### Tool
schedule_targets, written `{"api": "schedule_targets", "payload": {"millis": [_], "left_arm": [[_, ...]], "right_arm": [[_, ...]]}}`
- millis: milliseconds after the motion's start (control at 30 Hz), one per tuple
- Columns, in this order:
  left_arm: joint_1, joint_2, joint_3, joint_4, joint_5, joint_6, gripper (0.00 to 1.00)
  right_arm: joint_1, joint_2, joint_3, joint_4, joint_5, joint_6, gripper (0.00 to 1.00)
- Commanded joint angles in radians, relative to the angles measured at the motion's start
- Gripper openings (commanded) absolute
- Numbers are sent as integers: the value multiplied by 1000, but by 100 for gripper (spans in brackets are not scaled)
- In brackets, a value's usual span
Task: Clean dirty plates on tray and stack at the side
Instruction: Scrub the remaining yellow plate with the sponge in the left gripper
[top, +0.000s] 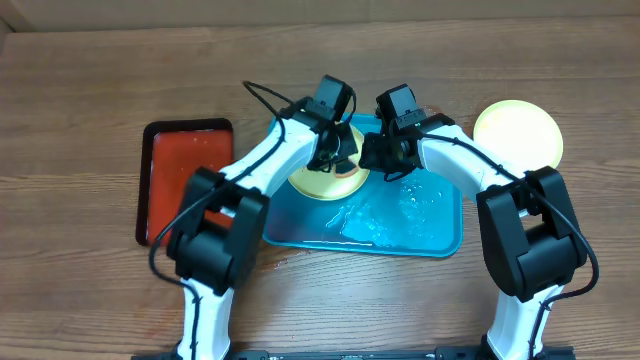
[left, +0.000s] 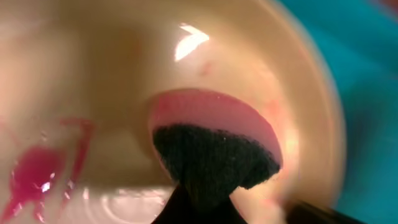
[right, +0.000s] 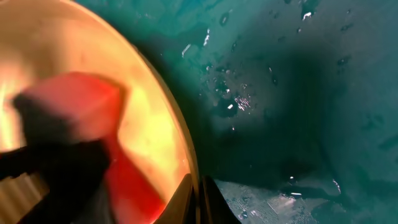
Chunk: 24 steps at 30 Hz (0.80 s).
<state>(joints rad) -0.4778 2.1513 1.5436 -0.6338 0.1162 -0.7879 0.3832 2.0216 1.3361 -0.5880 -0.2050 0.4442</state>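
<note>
Off to the left a red tray (top: 190, 180) sits on the wooden table. The left gripper (top: 336, 152) is clamped on a pink sponge (left: 214, 134) with a dark scouring side, pressed into the smeared plate (top: 318, 182), which lies at the back left of the wet turquoise tray (top: 430, 235). The right gripper (top: 378, 158) has its fingers nearly together, pinching that plate's rim. A second, yellow-green plate (top: 517, 135) rests on the table just right of the tray.

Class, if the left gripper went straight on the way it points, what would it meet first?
Most likely the smeared plate: the left gripper points down into it, and its sponge appears to be touching the pale centre.
</note>
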Motion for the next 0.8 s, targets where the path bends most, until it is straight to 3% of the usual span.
{"api": "schedule_targets", "payload": {"millis": [0,500,667,767], "left_arm": [[21,49,13,-27,-47,-21,4],[146,46,187,-319,-202,86,4],[132,46,233,-275,6,173,4],[115,50,223,-250,77,163,4]], "right_arm": [[2,4,10,5,-5,-3,4],[2,4,10,8,25,-2,4],[2,4,10,15,25,-2,4],[2,4,10,16,25,-2,4]]}}
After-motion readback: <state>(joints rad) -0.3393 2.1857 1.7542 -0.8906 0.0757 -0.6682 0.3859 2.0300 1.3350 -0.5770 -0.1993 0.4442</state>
